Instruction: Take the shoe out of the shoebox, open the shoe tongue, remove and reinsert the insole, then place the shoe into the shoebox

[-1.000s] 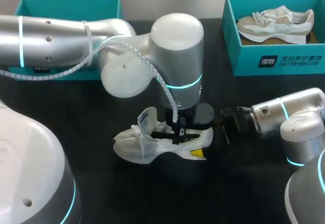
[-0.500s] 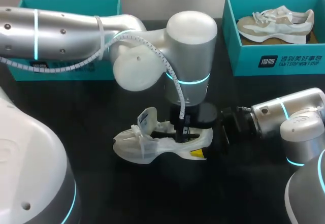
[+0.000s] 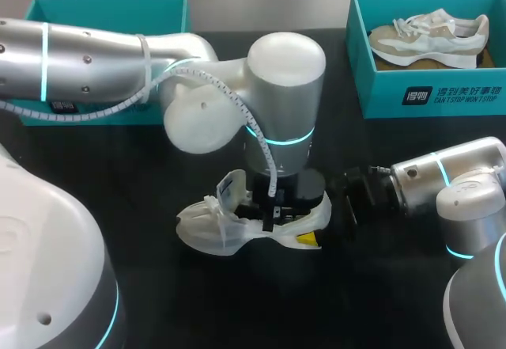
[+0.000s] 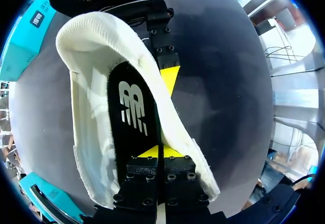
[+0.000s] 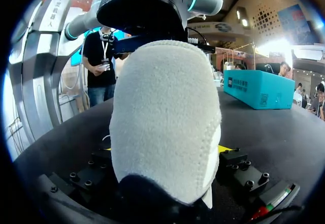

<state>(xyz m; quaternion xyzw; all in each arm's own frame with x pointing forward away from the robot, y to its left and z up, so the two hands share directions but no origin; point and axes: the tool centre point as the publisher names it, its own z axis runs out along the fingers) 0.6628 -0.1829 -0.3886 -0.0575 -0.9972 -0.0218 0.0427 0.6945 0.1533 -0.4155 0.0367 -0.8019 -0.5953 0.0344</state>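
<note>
A white shoe (image 3: 213, 226) lies on the black table with its tongue (image 3: 229, 184) lifted. My left gripper (image 3: 273, 216) reaches straight down toward the shoe's opening. In the left wrist view it (image 4: 160, 152) is shut, its yellow tips above the edge of the shoe's side wall (image 4: 91, 82). My right gripper (image 3: 316, 221) holds the heel from the right, one yellow-tipped finger (image 4: 167, 74) against the shoe's outer side. In the right wrist view the heel (image 5: 167, 117) fills the space between the wide-set fingers (image 5: 244, 173).
A teal shoebox (image 3: 427, 96) at the back right holds a beige and white shoe (image 3: 431, 36). A second teal box (image 3: 103, 9) stands at the back left, partly hidden behind my left arm (image 3: 95, 56).
My left wrist swung slightly right, then came down closer to the shoe. The shoe and the right arm stayed where they were.
</note>
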